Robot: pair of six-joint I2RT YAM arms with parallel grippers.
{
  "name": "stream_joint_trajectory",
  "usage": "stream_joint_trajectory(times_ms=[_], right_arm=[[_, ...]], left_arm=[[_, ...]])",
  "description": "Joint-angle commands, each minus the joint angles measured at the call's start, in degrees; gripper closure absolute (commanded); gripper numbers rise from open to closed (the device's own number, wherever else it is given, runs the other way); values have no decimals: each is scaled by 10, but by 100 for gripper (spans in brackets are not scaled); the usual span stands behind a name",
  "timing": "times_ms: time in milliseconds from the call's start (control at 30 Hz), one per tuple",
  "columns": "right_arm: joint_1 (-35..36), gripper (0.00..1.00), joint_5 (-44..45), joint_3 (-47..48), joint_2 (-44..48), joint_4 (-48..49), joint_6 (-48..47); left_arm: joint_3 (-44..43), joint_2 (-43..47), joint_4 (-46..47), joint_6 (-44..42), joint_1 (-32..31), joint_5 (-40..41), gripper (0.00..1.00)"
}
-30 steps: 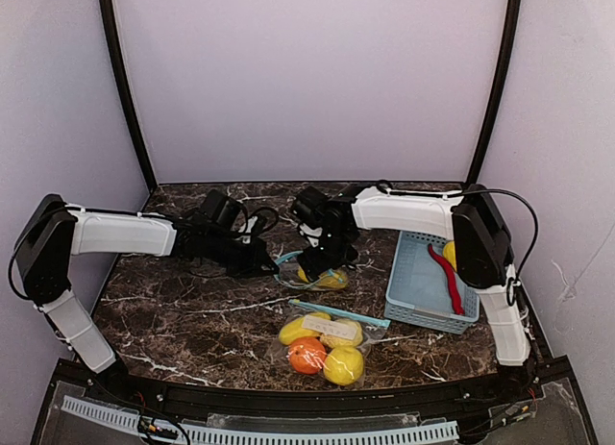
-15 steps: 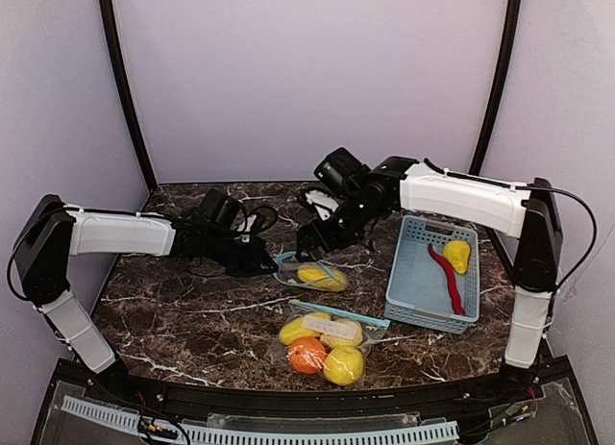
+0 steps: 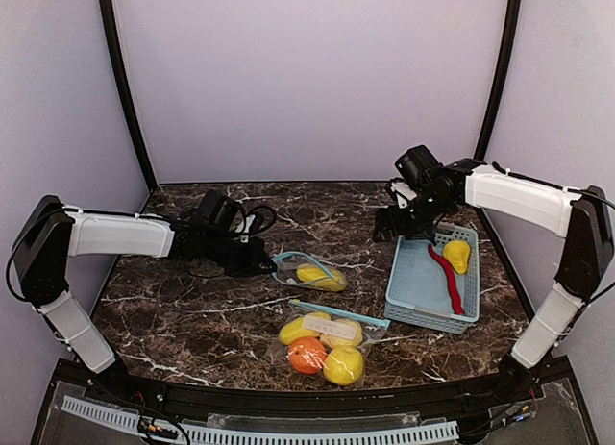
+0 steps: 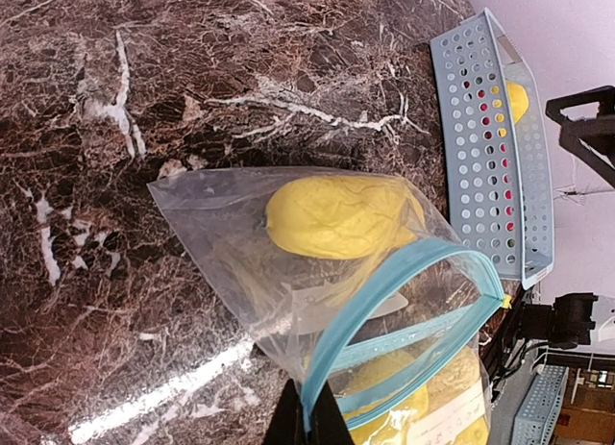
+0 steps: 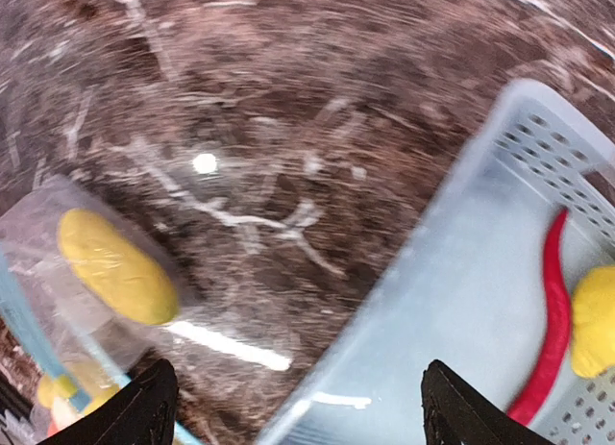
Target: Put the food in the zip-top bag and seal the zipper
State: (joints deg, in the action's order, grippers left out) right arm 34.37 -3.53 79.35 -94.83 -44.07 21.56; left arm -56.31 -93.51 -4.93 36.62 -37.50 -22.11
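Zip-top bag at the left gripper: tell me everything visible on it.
The zip-top bag is clear, crinkled thin plastic with a teal zipper strip along its mouth, which stands open in a loop. One glossy yellow food piece lies inside. The bag rests on the dark marble table, mid-table, left of the blue basket. The left gripper is shut on the zipper rim, holding that edge.

Lab booth: blank lilac walls, marble tabletop
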Motion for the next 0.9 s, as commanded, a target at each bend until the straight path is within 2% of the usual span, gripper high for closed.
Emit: stream_joint_trajectory(times_ms=[0,133,300,633,867], right_arm=[[-78,16,102,-53,39,-21,25],[-131,19,177,-84,37,-18,20],[-163,22,248,-83,-2,-7,13],[-182,20,318,-96,-59,25,22],[-188,26,331,-97,-85,40,27]], left_arm=[[11,31,-1,-5,1,8,99],[13,33,-1,-4,1,9,99],[14,33,-2,-3,1,8,99],[20,43,-4,0,1,10,99],[20,52,-14,-2,1,15,99]])
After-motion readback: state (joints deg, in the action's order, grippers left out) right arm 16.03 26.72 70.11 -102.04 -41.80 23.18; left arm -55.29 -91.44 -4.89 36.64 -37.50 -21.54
